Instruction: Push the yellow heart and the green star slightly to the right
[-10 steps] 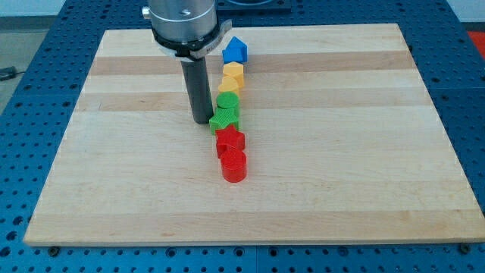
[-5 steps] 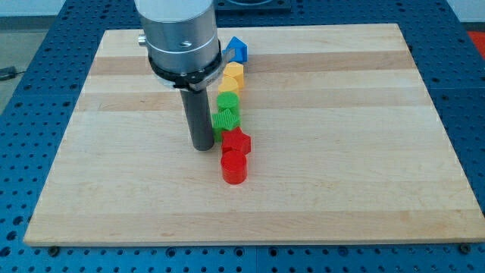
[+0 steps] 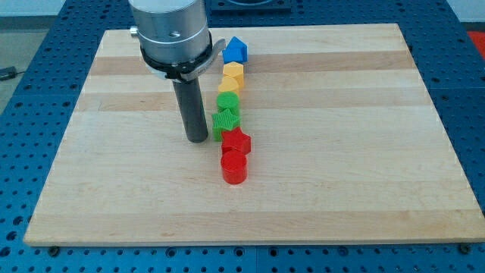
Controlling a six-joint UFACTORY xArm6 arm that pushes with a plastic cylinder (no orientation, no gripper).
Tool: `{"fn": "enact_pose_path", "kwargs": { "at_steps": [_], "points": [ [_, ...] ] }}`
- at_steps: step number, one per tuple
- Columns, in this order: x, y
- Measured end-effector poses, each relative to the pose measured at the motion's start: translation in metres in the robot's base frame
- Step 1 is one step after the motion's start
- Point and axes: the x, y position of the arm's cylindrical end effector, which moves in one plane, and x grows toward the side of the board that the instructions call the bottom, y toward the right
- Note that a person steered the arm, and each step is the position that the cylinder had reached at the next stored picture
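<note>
The blocks stand in a column near the board's middle. From the view's top down: a blue block [image 3: 236, 51], a yellow block [image 3: 233, 71], the yellow heart [image 3: 230, 85], a green block [image 3: 228, 101], the green star [image 3: 226, 121], a red star [image 3: 236, 140] and a red cylinder [image 3: 234, 166]. My tip [image 3: 197, 139] rests on the board just left of the green star and the red star, a small gap away. The rod rises to the grey arm body at the view's top.
The wooden board [image 3: 364, 136] lies on a blue perforated table [image 3: 30, 91]. The arm's grey body [image 3: 169, 34] hangs over the board's upper left part and hides what is under it.
My tip moved down the view along the left of the column, then back up and left a little. The green star was nudged slightly right.
</note>
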Motion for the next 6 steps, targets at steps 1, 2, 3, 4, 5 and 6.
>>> {"fn": "enact_pose_path", "kwargs": {
  "at_steps": [1,2,3,4,5,6],
  "points": [
    [-0.0083,0.0026],
    [-0.0135,0.0027],
    [-0.0136,0.0027],
    [-0.0136,0.0061],
    [-0.0136,0.0107],
    [-0.0136,0.0119]
  ]
}}
